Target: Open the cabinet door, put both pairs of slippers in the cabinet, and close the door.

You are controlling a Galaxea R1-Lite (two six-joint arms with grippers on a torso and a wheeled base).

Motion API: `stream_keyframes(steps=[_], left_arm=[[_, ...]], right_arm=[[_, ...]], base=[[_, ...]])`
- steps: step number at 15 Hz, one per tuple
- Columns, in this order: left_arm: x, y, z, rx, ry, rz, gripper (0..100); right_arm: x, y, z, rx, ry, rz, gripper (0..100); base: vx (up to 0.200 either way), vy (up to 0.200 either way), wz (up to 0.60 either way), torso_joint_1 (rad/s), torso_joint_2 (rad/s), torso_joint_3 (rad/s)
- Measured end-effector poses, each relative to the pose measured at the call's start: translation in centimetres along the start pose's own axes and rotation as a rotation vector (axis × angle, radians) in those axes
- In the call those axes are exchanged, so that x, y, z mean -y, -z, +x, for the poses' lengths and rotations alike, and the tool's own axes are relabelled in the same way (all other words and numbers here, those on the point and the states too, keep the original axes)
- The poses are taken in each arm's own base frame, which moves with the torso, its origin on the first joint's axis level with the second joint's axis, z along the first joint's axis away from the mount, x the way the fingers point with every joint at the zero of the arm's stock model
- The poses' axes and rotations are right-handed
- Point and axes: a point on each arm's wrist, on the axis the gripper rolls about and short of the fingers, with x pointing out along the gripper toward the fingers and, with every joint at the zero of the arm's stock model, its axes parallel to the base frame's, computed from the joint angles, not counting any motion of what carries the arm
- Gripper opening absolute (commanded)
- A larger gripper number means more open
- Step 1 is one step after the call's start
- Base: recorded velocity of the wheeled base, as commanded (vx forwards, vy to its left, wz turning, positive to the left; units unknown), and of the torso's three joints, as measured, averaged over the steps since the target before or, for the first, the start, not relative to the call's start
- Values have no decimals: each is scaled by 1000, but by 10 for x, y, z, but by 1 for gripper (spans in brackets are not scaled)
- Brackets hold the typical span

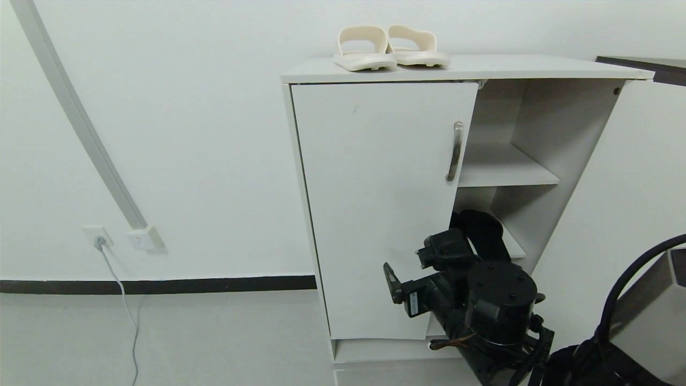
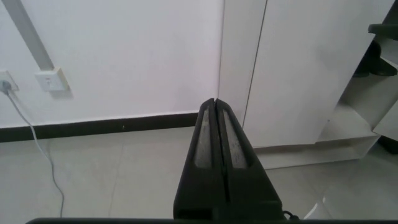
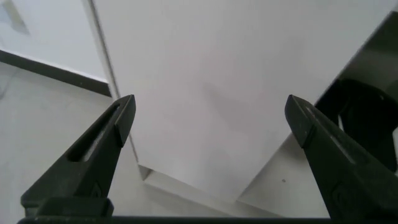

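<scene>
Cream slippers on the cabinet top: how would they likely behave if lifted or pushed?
The cream slippers look like thick moulded foam, so probably light and fairly stiff. Flat soles rest on the cabinet top, so a push would likely slide them, not tip them. They touch side by side, so nudging one may shift the other.

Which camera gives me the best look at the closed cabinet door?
The head view: the closed door shows nearly whole, with its handle. The left wrist view catches its lower part at an angle, beyond the shut left fingers; the right wrist view has a plain stretch of it between the open right fingers.
</scene>
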Motion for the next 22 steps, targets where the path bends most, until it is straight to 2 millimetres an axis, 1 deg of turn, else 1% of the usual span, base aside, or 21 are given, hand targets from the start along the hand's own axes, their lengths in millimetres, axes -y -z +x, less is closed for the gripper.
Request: stream_keyframes(steps=[10, 14, 17, 22], left_arm=[[0, 0, 0, 0, -4, -6, 0], [0, 0, 0, -1, -4, -6, 0], [0, 0, 0, 2, -5, -6, 0], [0, 0, 0, 0, -4, -6, 0]], right_arm=[[0, 5, -1, -13, -12, -20, 100], [0, 7, -1, -18, -14, -24, 100], [-1, 5, -1, -7, -17, -17, 100], [1, 6, -1, -6, -15, -16, 100]], base=[[0, 0, 0, 1, -7, -6], [0, 0, 0, 17, -233, -326], [0, 0, 0, 38, -540, -369], [0, 0, 0, 122, -469, -350]])
